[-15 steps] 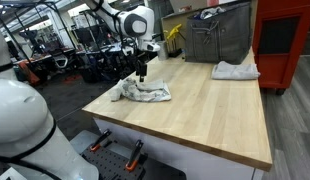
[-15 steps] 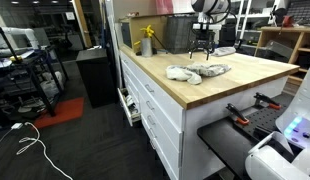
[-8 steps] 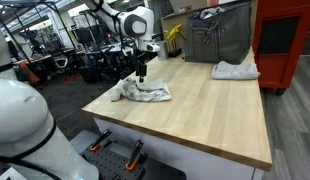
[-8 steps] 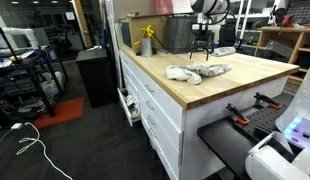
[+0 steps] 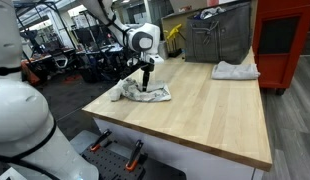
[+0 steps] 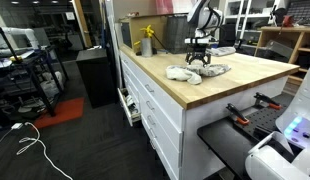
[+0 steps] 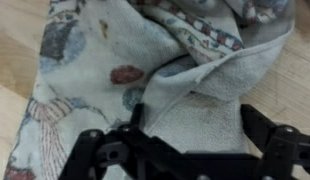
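Wooden tabletop (image 5: 210, 115): broad and mostly bare. A metal bin (image 5: 217, 40) and a yellow object (image 5: 173, 38) stand at its far end, and a white cloth (image 5: 235, 70) lies well apart from my work.

Patterned towel (image 5: 147, 94): crumpled in a loose heap near the tabletop's corner, close to the edge in both exterior views (image 6: 195, 72). The wrist view shows it filling the frame (image 7: 145, 70), with a thick rolled fold running across and printed patches on the flatter part.

Tool (image 5: 145, 84): directly over the heap, jaws spread wide, nothing held. In the wrist view (image 7: 183, 148) the two fingers straddle cloth near the fold. I cannot tell whether the tips already touch the fabric.

Risks, as I judge them:
- The heap is layered. A shallow close would likely pinch only the top ply, so the towel could unroll and slip free on a lift.
- The wood lies right under the thin fabric. Too deep a descent would drive the fingertips into the tabletop.
- The towel sits near the edge. Any sideways drag with a weak hold could send it over the side.
- A trailing end could snag or sweep the tabletop when raised.
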`<state>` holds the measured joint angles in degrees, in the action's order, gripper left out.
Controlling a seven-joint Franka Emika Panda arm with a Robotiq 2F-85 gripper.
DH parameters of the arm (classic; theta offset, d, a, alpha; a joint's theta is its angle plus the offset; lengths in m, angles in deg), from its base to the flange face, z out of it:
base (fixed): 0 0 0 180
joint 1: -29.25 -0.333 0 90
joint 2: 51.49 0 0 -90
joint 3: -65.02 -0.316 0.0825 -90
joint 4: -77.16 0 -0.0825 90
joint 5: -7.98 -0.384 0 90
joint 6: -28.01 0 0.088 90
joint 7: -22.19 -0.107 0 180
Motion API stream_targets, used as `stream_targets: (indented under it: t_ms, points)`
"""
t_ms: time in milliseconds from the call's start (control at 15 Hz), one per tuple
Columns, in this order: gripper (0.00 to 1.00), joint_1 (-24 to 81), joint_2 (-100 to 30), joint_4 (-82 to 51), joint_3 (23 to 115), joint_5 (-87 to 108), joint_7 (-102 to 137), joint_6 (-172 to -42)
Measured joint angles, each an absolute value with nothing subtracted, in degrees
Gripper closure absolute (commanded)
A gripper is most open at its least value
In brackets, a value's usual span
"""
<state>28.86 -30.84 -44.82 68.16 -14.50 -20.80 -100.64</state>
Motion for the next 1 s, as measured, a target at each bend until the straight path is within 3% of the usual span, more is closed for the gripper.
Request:
stream_targets:
  t_ms: [600, 1000]
  points:
    - [1.00, 31.6, -31.7, -44.8, 69.4, -22.8, -27.8, -100.8]
    - [0.97, 31.1, -32.1, -44.2, 69.4, -21.2, -30.0, -101.8]
